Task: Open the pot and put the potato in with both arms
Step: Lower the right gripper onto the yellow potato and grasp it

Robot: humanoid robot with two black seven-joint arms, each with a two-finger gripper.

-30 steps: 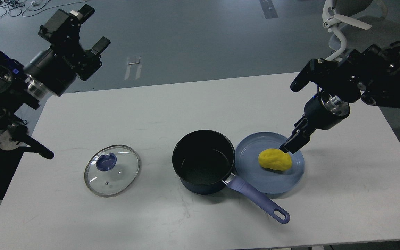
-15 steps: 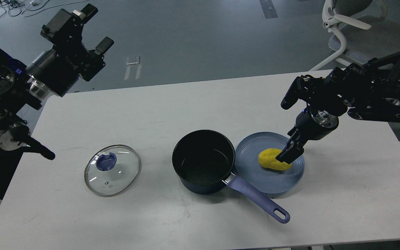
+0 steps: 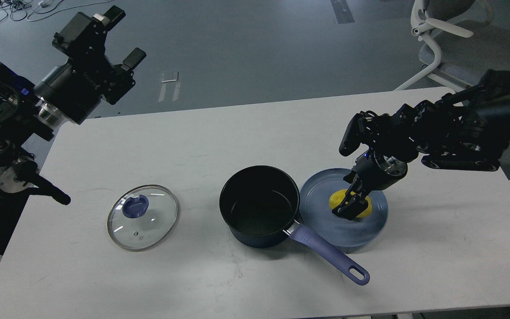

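Note:
The dark blue pot (image 3: 259, 208) stands open and empty at the table's middle, its purple handle (image 3: 332, 258) pointing front right. Its glass lid (image 3: 143, 217) lies flat on the table to the left. The yellow potato (image 3: 338, 196) lies on a blue plate (image 3: 314, 208) just right of the pot. My right gripper (image 3: 349, 207) is down on the potato and covers its middle, with yellow showing on both sides; its dark fingers cannot be told apart. My left gripper (image 3: 123, 34) is open and empty, raised high beyond the table's back left corner.
The white table (image 3: 193, 146) carries only the pot, lid and plate. An office chair (image 3: 436, 40) stands on the floor at the back right. Cables lie on the floor at the top left.
My right arm has moved left and down, from the potato's right end onto its middle. The plate looks slightly blurred. The left arm has barely moved.

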